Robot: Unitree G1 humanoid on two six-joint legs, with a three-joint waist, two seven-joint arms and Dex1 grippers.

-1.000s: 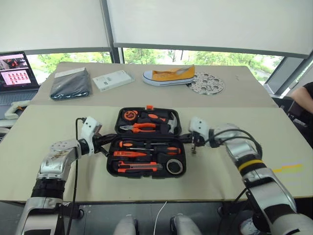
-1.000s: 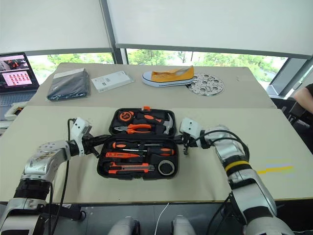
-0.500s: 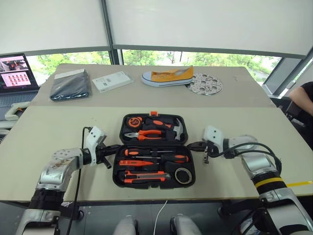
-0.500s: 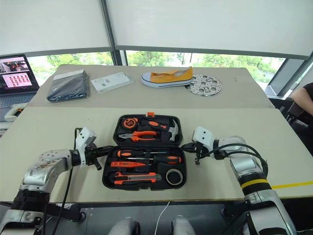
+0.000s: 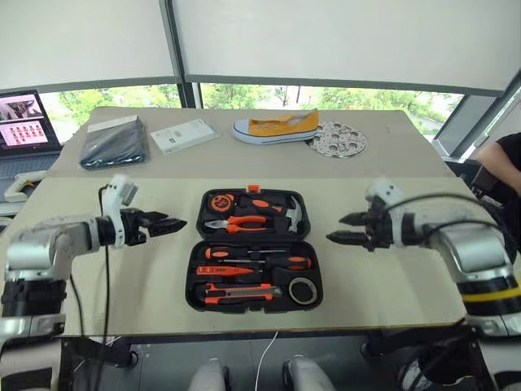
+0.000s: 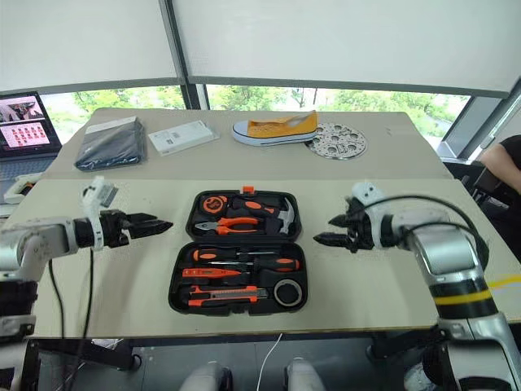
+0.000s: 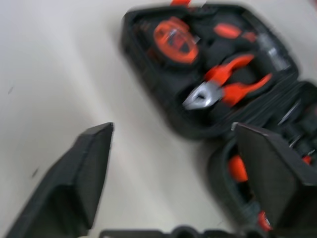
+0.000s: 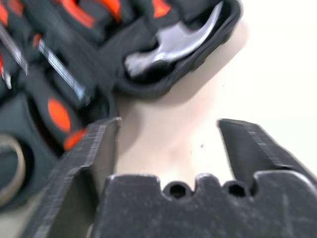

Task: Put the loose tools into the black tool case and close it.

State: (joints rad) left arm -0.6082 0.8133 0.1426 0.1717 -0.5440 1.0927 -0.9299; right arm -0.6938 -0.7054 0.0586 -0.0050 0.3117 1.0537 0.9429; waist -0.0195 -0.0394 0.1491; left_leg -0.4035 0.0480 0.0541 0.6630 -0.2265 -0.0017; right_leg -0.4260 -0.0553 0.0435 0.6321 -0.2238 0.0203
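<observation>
We judge the loading step done — what remains is closing the black tool case [image 5: 254, 251]. It lies open at the near middle of the surface [image 5: 391, 277], the screwdrivers [image 5: 259, 262], utility knife [image 5: 232, 296] and tape roll [image 5: 303, 291] seated in its near half, with no tool loose beside it. Left tool [image 5: 169, 222] hovers left of the case, fingers spread, empty; right tool [image 5: 345, 229] right of the case, likewise spread. Next move: take the far half — orange latch [image 5: 253, 189] on its far rim — and fold it over the near one.
</observation>
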